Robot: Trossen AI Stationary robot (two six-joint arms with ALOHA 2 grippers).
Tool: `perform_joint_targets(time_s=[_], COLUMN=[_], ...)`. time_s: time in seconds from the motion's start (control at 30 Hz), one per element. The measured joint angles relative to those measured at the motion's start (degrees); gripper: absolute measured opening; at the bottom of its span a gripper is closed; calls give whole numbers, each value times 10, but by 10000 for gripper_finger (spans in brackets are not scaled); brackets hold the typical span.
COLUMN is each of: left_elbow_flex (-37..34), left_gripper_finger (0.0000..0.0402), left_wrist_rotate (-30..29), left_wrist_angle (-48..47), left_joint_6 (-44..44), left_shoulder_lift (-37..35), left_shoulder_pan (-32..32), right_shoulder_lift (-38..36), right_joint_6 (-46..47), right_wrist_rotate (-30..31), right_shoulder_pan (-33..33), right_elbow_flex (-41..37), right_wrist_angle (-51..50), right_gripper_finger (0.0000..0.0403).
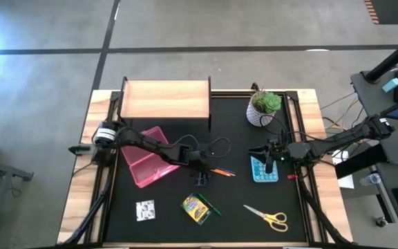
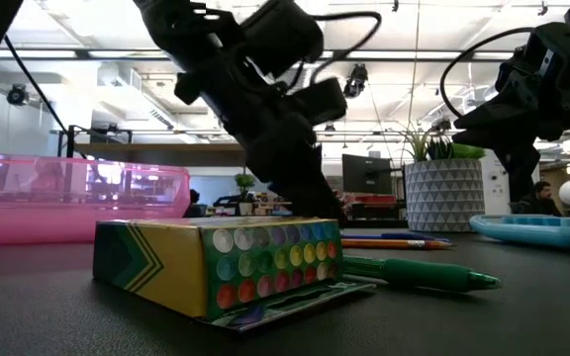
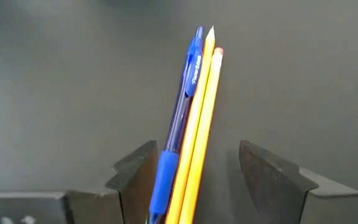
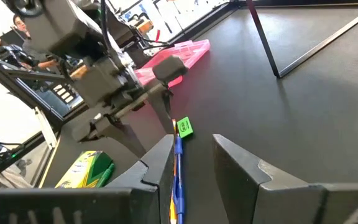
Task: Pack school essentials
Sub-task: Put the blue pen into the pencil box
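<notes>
- Pencils and pen: left wrist view shows a blue pen (image 3: 182, 118) lying against two orange pencils (image 3: 199, 130) on the black mat (image 1: 178, 221), all three running up between the left gripper's (image 3: 207, 180) own fingers (image 3: 135, 177). Fingers stand wide, one on each side of the bundle, neither seen touching it.
- High view places the left gripper (image 1: 202, 173) near the mat's middle, just beside the pencils (image 1: 221, 171), with the pink tray (image 1: 146, 164) under the arm.
- Right gripper (image 1: 267, 153) sits over the mat's right part, at the far edge of a light blue flat item (image 1: 263, 169). Its wrist view shows its fingers (image 4: 238, 165) parted, nothing between them but the blue pen (image 4: 178, 180) lying on the mat below.
- Same wrist view alone catches a small green eraser-like block (image 4: 184, 127) beside the pen's far end; the high view does not resolve it.
- Crayon box (image 1: 195, 207) lies toward the mat's front, a green pen (image 1: 211, 206) touching its right side. Low view gives the detail: coloured dots on the box face (image 2: 265, 262), green pen (image 2: 419, 272) lying flat just beside it.
- Scissors (image 1: 268, 216), yellow-handled, front right, well apart from both grippers.
- White patterned square (image 1: 145, 209) front left.
- Wooden box (image 1: 165, 100) and potted plant (image 1: 264, 107) stand along the mat's back edge.
</notes>
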Motion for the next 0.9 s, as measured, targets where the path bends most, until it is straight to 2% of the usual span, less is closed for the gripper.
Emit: perform_joint_targets(time_s=[0.23, 0.5, 0.9], left_elbow_flex=[32, 41, 42], left_gripper_finger=[214, 239, 237], left_wrist_rotate=[-2, -4, -31], left_wrist_angle=[-12, -14, 3], left_joint_6=[-16, -22, 32], left_shoulder_lift=[28, 26, 28], left_shoulder_pan=[0, 3, 19], right_shoulder_lift=[1, 1, 1], right_joint_6=[0, 0, 0], right_wrist_rotate=[0, 0, 0], right_shoulder_pan=[0, 0, 0], right_elbow_flex=[0, 0, 0], right_wrist_angle=[0, 0, 0], right_gripper_finger=[98, 98, 98])
